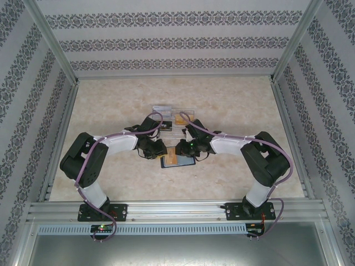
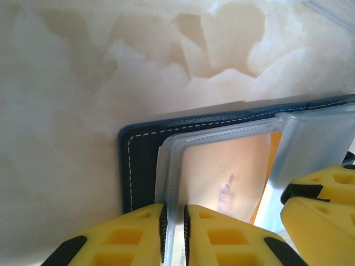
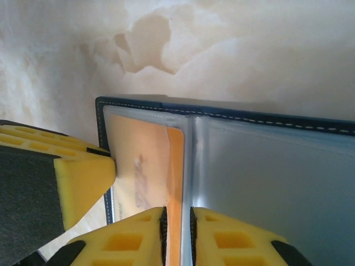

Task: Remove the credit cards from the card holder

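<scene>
pin the clear sleeve (image 2: 169,160) flat with one claw and pull the card straight along its pocket, so the card holder (image 2: 138,160) doesn't lift. left claw (image 2: 175,235) is closing on the sleeve edge. right claw (image 3: 177,235) is slightly open over the orange credit card (image 3: 150,160) by the fold. the holder lies open just ahead of both.
</scene>
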